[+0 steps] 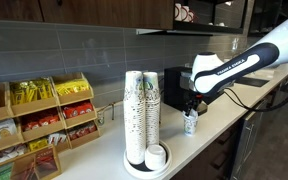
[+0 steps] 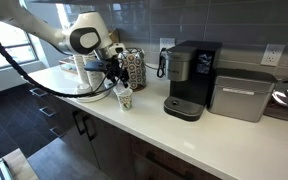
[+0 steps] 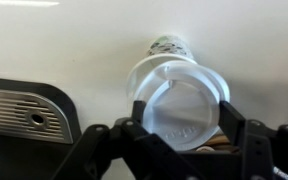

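White counter (image 2: pixel 234 135) carried a black coffee machine (image 2: pixel 189 80) and a stack of paper cups (image 1: pixel 142 110). The gripper (image 3: pixel 181 112) hung directly above a patterned paper cup (image 2: pixel 125 98), which stood upright on the counter near the machine. Its fingers (image 3: pixel 231 125) clasped the white lid (image 3: pixel 179 95) at the cup's mouth.
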Motion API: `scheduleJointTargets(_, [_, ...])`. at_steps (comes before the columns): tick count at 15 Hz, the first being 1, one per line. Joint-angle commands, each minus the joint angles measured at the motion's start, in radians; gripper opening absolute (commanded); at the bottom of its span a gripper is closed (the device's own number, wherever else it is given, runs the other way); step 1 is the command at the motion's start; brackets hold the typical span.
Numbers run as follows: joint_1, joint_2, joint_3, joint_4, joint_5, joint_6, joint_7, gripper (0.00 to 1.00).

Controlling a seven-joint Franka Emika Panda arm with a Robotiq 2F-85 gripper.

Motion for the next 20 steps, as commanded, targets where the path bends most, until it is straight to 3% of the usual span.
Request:
scheduleJointTargets(1, [-0.005, -0.004, -0.005, 0.0, -0.031, -0.032, 0.034, 0.75])
scheduleJointTargets(15, [-0.005, 0.006, -0.01, 0.014, -0.028, -0.055, 0.031, 0.77])
scheduleJointTargets(19, [-0.004, 0.01, -0.009, 0.018, -0.029, -0.063, 0.03, 0.8])
scheduleJointTargets(20, [-0.003, 0.011, -0.009, 0.018, -0.029, -0.067, 0.03, 0.85])
